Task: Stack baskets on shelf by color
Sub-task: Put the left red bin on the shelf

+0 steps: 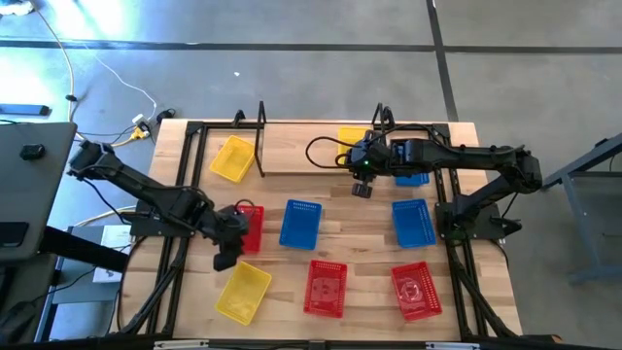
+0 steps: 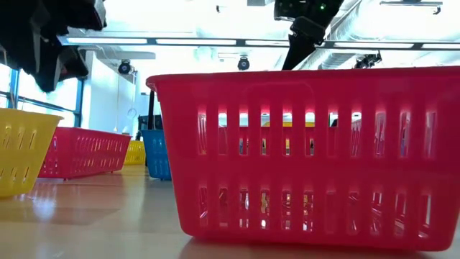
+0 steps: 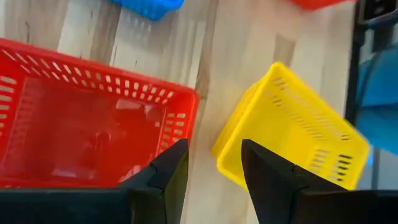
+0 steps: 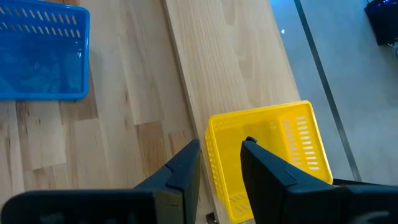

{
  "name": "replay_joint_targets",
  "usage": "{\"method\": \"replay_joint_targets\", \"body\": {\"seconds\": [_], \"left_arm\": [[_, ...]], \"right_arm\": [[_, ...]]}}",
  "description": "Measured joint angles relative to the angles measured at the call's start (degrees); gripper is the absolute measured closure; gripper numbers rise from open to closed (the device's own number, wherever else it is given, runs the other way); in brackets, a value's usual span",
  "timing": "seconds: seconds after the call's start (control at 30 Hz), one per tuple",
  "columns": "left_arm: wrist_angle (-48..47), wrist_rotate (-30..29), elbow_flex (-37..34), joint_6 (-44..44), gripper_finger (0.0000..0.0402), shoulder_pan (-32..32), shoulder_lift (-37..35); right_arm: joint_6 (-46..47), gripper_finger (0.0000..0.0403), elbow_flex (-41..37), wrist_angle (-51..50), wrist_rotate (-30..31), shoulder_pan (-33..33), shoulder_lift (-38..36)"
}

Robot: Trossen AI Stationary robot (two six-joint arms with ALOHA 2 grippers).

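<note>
Pale woodgrain table (image 1: 360, 219), perforated plastic baskets (image 1: 300, 224)

Left pincer (image 3: 211, 165) and right pincer (image 4: 221, 163) gape, empty.

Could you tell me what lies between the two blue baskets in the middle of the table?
Only bare wooden tabletop lies between the left blue basket and the right blue basket, as the high view shows.

The right arm (image 1: 437, 156) hides most of one blue basket (image 1: 412, 178) (only its edge shows in the high view).
</note>
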Motion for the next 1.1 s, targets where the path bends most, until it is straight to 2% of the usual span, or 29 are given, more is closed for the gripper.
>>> {"method": "replay_joint_targets", "body": {"seconds": [0.3,0.83,0.97,1.1], "left_arm": [[0.0,-0.3,0.0,0.0,0.0264,-1.4,6.41],[-0.43,-4.38,0.0,-2.22,0.0267,-2.0,14.02],[-0.58,-4.47,0.0,-3.06,0.0293,-2.0,14.38],[-0.55,-4.47,0.0,-3.04,0.0345,-2.0,14.38]], "right_arm": [[0.0,0.0302,0.0,-0.01,0.0,0.0,0.0],[0.18,0.0302,-0.02,0.01,-0.53,0.0,0.0],[0.39,0.0302,-0.02,-0.01,-0.68,0.0,0.0],[0.42,0.0302,-0.04,0.01,-0.68,0.0,0.0]]}}
